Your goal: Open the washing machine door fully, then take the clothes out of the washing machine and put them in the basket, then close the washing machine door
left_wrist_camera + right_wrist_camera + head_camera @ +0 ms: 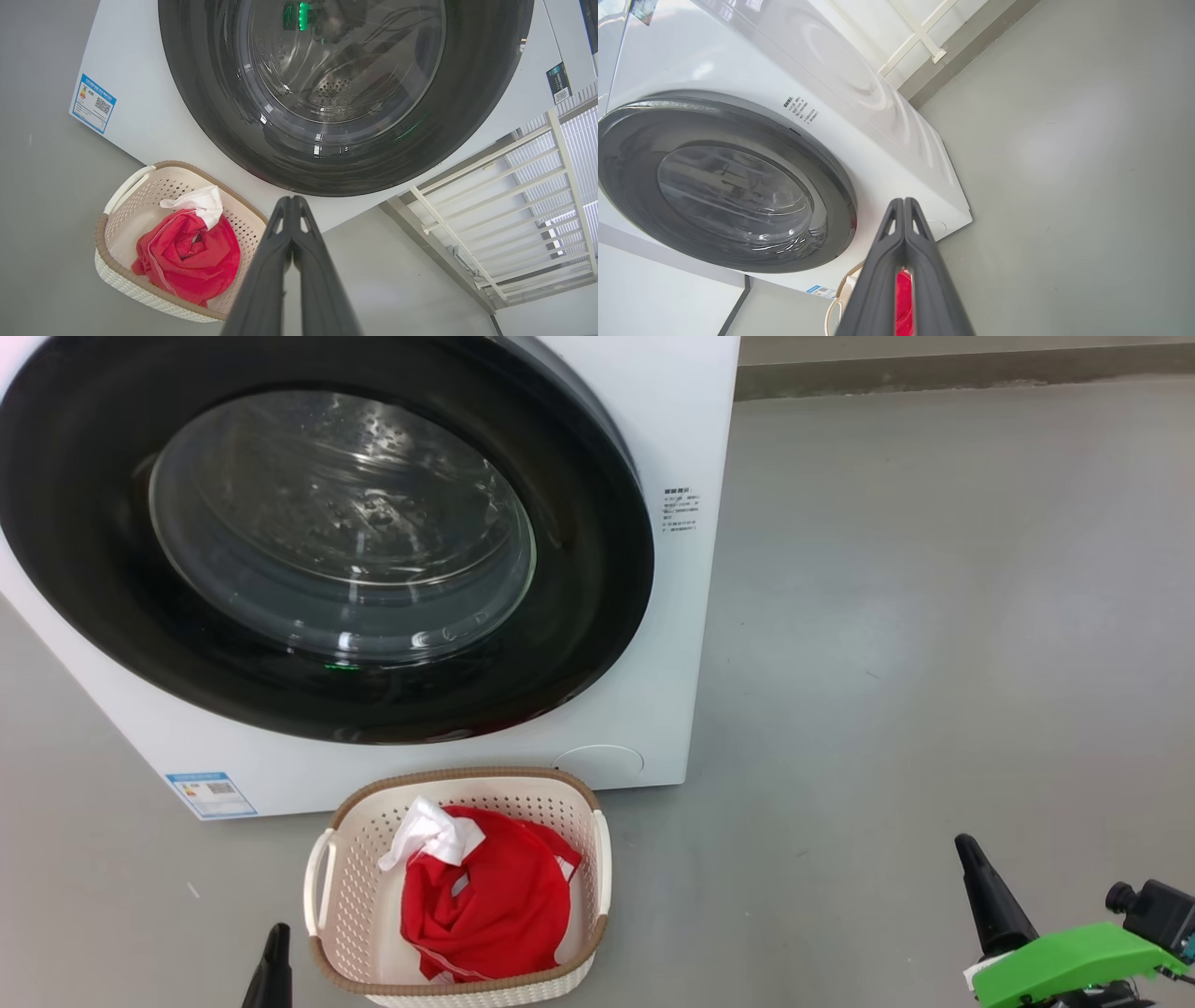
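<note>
The door (588,616) looks shut: its black rim lies flat on the front of the machine (681,411), and through the glass (345,523) I see bare drum (331,88) with no red in it. The clothes (495,905) lie heaped in the basket (341,896), which stands on the floor (887,616) at the door's 6 o'clock, close to the machine. The left gripper (290,201) has its fingers pressed together on nothing, low at the basket's 7 o'clock in the head view. The right gripper (904,201) is likewise closed and empty, well apart at the basket's 4 o'clock. The task reads as all but done — the step in hand is to make sure of the latch, and these views cannot tell whether it has caught. For a check I would use the closed fingertips as one blunt point. Press squarely on the rim, not the glass, on the side away from the hinge — which side that is I cannot tell. Push slowly and straight in, pass above the basket so that nothing is knocked, then draw back along the same line.
</note>
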Controlling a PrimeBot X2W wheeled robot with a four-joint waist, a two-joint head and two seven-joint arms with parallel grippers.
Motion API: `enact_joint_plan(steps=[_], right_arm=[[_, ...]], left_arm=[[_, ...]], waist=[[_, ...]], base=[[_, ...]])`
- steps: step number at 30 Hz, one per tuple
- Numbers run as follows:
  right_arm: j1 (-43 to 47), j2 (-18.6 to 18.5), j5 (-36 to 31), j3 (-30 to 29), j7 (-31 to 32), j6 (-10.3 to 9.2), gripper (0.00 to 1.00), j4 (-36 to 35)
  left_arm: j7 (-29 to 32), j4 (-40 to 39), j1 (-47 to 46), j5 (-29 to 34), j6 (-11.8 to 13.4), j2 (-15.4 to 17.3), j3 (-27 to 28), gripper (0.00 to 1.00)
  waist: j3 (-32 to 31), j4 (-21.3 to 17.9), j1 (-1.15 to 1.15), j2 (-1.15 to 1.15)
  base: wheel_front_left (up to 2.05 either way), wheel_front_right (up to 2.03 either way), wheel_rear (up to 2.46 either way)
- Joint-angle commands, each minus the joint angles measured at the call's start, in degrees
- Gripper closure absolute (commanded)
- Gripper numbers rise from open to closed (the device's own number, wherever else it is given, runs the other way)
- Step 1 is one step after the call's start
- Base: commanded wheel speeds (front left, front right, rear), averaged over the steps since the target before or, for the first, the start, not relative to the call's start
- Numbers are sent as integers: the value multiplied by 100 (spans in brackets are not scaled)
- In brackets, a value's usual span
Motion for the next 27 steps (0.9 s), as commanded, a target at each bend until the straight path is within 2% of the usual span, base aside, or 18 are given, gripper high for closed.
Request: enact_joint_plan(steps=[1, 27], right_arm=[[-287, -35, 179, -2, 33, -3, 100, -183], [-421, 100, 1455, -279, 456, -4, 100, -332]], left_arm=[[44, -118, -230, -206, -20, 102, 82, 100], [456, -92, -500, -1772, -29, 126, 89, 100]], waist=[[-1, 4, 0, 0], [-20, 52, 0, 0]], base=[[0, 0, 0], [0, 0, 0]])
